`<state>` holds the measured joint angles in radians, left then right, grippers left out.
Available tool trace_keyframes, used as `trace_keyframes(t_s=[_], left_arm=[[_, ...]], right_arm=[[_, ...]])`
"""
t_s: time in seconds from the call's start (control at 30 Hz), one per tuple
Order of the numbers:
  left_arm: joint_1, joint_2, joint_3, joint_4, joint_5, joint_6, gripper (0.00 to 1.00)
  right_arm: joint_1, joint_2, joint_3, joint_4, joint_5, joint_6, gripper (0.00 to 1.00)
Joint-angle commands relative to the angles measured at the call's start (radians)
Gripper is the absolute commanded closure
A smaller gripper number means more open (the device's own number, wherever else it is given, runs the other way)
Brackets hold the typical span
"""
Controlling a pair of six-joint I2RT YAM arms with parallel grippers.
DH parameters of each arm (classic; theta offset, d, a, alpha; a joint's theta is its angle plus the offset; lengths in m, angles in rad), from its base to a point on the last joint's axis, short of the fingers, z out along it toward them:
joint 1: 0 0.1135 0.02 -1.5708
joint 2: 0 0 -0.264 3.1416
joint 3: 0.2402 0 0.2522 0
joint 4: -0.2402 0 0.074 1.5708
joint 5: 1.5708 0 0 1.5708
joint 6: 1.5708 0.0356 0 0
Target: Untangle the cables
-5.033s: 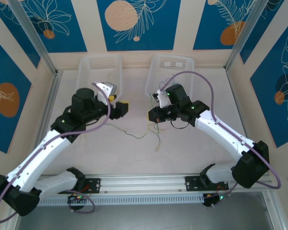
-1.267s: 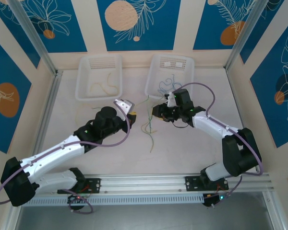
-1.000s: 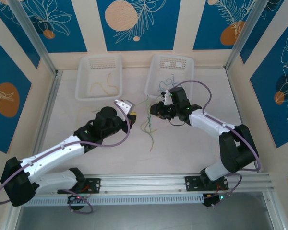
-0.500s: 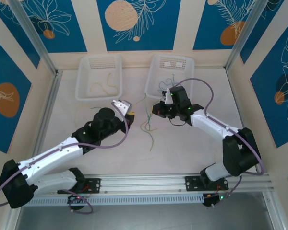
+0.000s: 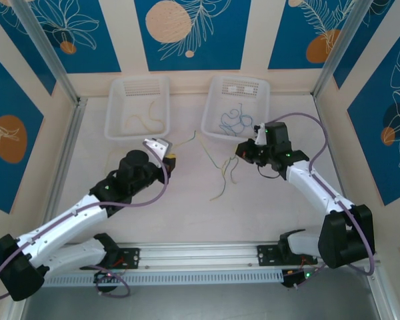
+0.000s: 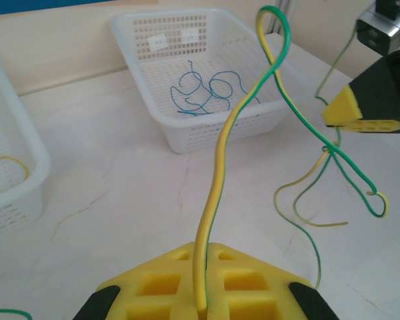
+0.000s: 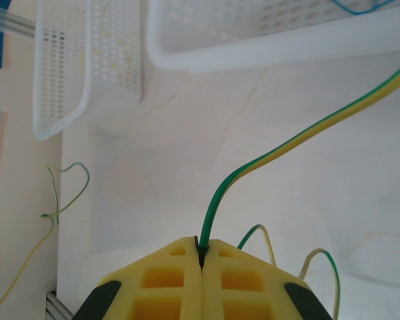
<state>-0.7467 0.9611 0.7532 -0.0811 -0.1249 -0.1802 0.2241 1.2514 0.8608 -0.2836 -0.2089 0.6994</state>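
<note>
1. Top view: the cables (image 5: 217,175) hang in the air between the left gripper (image 5: 168,159) and the right gripper (image 5: 244,151). The blue cables (image 5: 235,120) lie in the right basket (image 5: 211,107).
2. Left wrist: I find the jaws clamped on a green-yellow strand (image 6: 217,173). It stands up unaided, so I judge it light, springy and slick.
3. Right wrist: the jaws are pinched shut on a green-yellow end (image 7: 287,150); I cannot tell whether it is the same strand. I would grip near the ends, clear of crossings.

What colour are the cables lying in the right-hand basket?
Those cables are blue, clearest in the left wrist view.
</note>
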Motion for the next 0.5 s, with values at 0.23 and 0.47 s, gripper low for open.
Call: trace_keyframes(t_s=[0.23,0.47], left_arm=[[0.124,-0.124,-0.044,-0.099,-0.082,-0.002,1.00],[0.211,-0.178,-0.072,-0.132,-0.073,-0.012,1.00]], right_arm=[[-0.190,-0.100,-0.088,-0.121,-0.044,-0.081,1.00],[-0.256,-0.113,-0.098,-0.123,-0.112,-0.110,1.00]])
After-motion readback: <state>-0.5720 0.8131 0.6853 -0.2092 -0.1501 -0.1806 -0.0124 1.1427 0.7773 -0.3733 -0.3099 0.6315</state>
